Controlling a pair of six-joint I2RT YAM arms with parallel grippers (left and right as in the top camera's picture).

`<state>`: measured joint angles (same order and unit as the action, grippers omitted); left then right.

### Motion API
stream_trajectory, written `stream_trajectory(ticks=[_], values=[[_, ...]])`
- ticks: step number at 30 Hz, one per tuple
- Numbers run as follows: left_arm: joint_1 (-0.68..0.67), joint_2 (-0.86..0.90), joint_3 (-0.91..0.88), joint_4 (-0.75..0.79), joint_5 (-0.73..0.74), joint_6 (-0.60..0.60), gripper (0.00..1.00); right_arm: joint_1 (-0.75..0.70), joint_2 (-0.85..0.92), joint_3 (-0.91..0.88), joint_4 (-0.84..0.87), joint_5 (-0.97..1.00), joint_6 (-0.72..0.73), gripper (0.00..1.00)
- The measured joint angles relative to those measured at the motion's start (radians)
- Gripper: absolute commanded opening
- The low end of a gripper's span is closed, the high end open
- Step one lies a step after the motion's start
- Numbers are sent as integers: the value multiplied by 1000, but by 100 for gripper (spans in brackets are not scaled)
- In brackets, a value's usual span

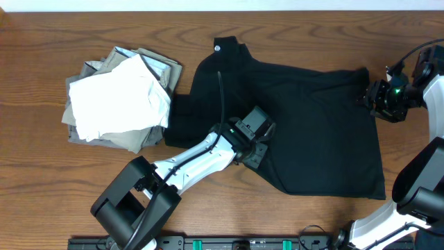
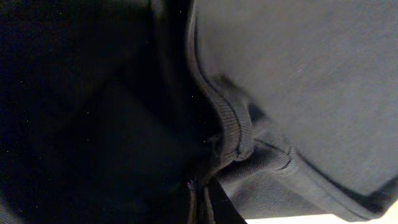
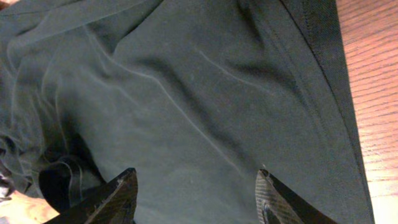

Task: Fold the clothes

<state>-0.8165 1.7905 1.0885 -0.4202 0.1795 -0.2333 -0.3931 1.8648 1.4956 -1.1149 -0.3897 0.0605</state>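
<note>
Snag risk: black T-shirt (image 1: 305, 132) spread mid-counter (image 1: 41, 187), clothes pile (image 1: 118, 104) to its left.
Seen: left claw (image 1: 251, 142) down in shirt fabric, grip can't be told; right claw (image 3: 196, 175) wide apart, empty, at shirt edge. Could bunch cloth or miss hem. Count: one shirt, one white-grey pile, two claws.

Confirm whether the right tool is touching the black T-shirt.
Cannot tell. Right wrist view shows the right tool open over the black T-shirt, with neither contact nor gap plain; overhead only places it at the shirt's edge.
</note>
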Motion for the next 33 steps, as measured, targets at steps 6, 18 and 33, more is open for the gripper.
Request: stream_trajectory(ticks=[6, 18, 33], values=[[0, 0, 76, 40, -2, 80, 6, 0, 0, 0, 1, 0, 0, 59], [-13, 3, 85, 145, -3, 212, 15, 0, 0, 0, 1, 0, 0, 59], [-32, 39, 86, 30, -72, 239, 57, 0, 0, 0, 2, 0, 0, 62]])
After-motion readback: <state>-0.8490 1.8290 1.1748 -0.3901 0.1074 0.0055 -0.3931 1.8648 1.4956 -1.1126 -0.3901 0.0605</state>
